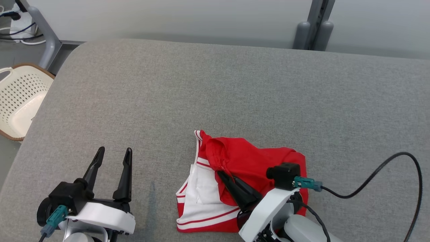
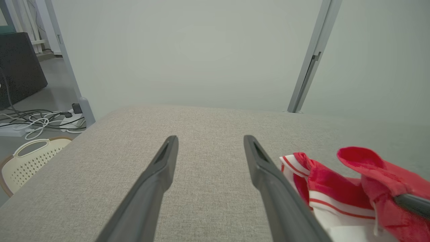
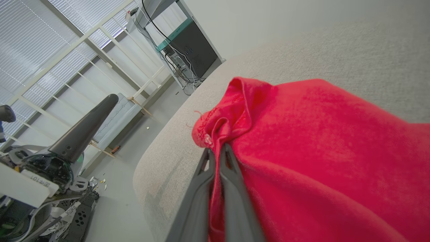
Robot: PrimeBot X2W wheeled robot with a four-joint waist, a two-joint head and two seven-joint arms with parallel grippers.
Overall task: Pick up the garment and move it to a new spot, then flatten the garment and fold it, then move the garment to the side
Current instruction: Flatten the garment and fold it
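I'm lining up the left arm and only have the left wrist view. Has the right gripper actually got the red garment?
Observer: Yes. The right wrist view shows the right gripper shut on a bunched red fold of the garment.
Operator: Anything lying beyond it on the right?
Observer: In the head view a black cable arcs over the table, right of the garment.
Operator: Which part faces my gripper?
Observer: The head view shows its white panel with red stripes on the side toward the left gripper, which is open and apart from the cloth.
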